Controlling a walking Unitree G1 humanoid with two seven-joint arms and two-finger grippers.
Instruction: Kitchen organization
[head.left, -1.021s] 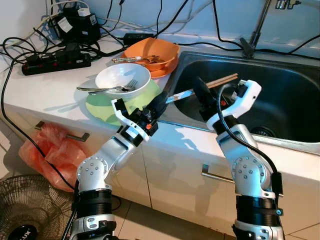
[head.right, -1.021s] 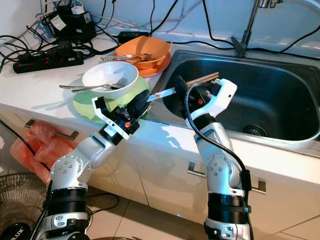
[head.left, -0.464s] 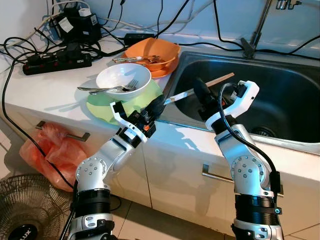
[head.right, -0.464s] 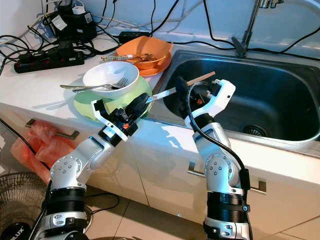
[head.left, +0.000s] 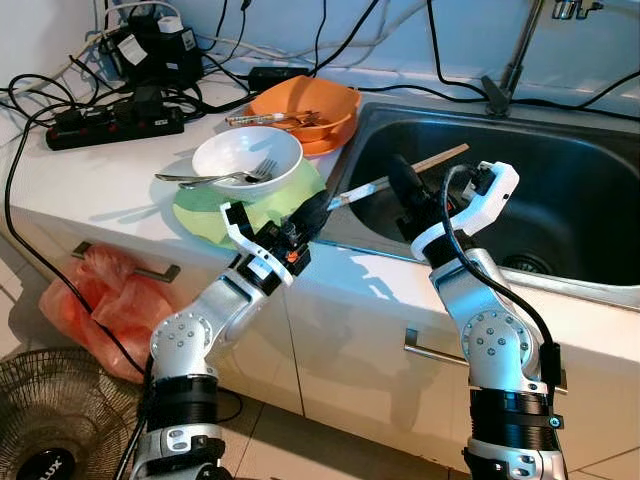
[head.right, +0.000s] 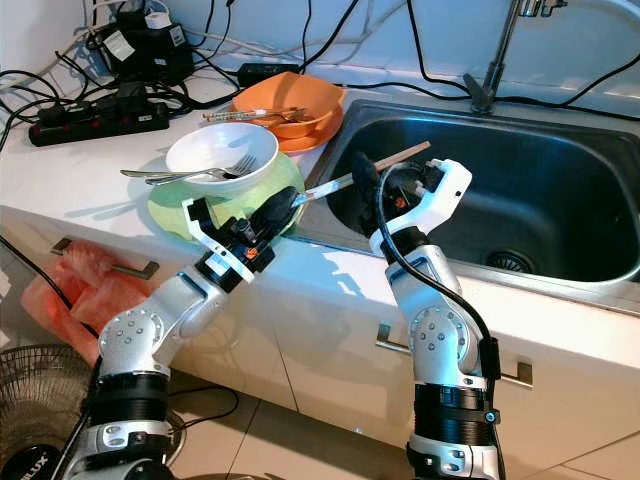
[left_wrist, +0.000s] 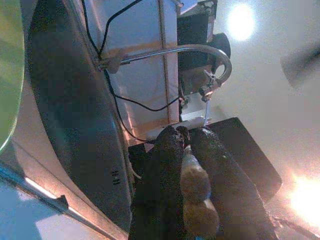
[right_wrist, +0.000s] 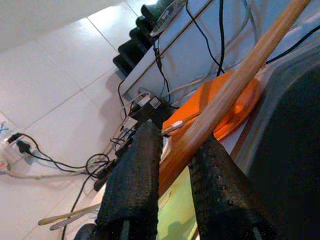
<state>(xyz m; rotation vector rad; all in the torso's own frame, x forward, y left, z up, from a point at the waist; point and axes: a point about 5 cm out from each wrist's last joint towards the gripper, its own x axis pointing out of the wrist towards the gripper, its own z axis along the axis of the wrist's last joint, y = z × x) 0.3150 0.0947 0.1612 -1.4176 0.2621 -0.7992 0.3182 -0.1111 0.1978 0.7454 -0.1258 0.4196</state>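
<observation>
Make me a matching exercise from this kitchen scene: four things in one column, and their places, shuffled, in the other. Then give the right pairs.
Things:
1. white bowl
2. fork
3. wooden stick
4. orange bowl

Places:
A. between the right hand's fingers, over the sink
B. at the back of the counter, beside the sink
C. on the green plate
D. lying across the white bowl

Pairs: 1-C, 2-D, 3-A, 4-B

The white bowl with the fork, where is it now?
The white bowl sits on the green plate on the counter, left of the sink, just before the orange bowl.
</observation>
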